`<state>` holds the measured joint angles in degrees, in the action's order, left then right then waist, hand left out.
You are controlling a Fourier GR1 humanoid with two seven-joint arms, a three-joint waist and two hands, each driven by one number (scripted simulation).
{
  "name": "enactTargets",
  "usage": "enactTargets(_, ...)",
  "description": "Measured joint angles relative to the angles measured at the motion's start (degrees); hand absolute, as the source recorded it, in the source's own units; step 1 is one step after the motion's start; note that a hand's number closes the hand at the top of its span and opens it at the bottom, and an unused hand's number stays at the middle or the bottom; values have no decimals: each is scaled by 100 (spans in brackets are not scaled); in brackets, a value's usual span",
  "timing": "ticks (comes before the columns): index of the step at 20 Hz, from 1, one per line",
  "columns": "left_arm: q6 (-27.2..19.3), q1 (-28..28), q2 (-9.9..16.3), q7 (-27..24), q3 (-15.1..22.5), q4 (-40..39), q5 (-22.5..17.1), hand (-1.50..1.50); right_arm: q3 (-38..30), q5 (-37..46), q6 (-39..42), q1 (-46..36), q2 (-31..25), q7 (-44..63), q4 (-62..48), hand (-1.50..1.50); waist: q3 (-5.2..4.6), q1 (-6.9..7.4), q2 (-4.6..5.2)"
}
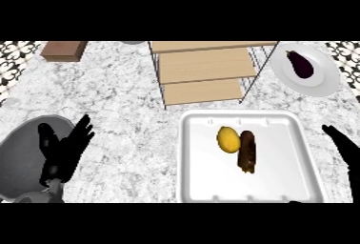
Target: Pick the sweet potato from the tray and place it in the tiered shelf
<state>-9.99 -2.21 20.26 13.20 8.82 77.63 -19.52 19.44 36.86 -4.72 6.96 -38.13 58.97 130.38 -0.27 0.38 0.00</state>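
The brown sweet potato [247, 152] lies mid-tray [200, 181], touching a lemon [227, 139]. The shelf [204, 71] stands at the top. The left hand [65, 150], lower left, has straight fingers. The right hand [345, 145] shows straight fingers at the right edge.

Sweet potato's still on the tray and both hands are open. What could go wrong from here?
The lemon lies right against the sweet potato on the tray, so the right hand could knock or grab it too. The tiered shelf sits just behind, framed by thin wire; a carried sweet potato might catch it.
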Motion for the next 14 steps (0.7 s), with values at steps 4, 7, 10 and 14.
enactTargets(4,89,-120,30,91,-11,-18,-17,0,516,436,446,-602,406,625,-176,-150,-6,110,19)
enactTargets(7,170,-188,47,119,-29,-93,-33,0,730,844,637,-1053,782,853,-616,-150,-7,148,28)
enactTargets(10,136,-260,-32,94,-5,-166,15,0,860,1275,758,-1475,1249,962,-1249,-150,-3,169,35)
enactTargets(14,132,-253,-86,27,1,-212,56,0,864,1725,950,-1849,1752,1022,-2047,-150,3,149,30)
